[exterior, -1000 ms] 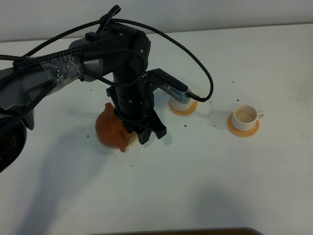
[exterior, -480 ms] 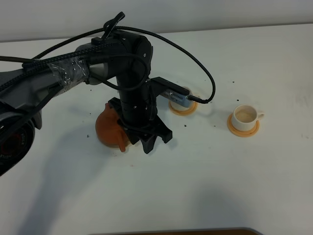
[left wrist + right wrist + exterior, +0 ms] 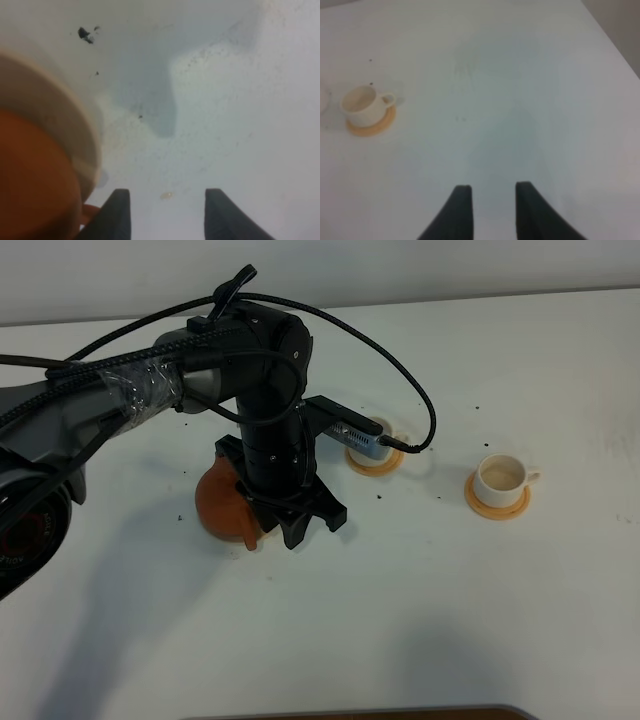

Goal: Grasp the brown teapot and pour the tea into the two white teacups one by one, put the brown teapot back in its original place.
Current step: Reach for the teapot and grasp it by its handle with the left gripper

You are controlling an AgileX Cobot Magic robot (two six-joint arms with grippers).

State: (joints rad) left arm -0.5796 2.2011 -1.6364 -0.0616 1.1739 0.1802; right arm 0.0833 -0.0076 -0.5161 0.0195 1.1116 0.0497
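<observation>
ext high: brown teapot [image 3: 220,502] sitting on its tan disc [image 3: 253,543], left gripper [image 3: 312,528] hanging just beside it | left wrist: fingers [image 3: 116,215] standing apart, gripping nothing, loop handle [image 3: 89,212] touching or nearly touching one | right wrist: right gripper [image 3: 490,210] idling, slightly parted, empty | judging: clay pot is looking heavyish, rigid, brittle, so I'm taking it by the handle

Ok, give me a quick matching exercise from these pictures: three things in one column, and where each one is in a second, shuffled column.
Things:
1. brown teapot
2. teacup furthest right
3. left gripper

Places:
A. on an orange coaster
B. open over bare table
C. on the pale tan disc

Pairs: 1-C, 2-A, 3-B.
</observation>
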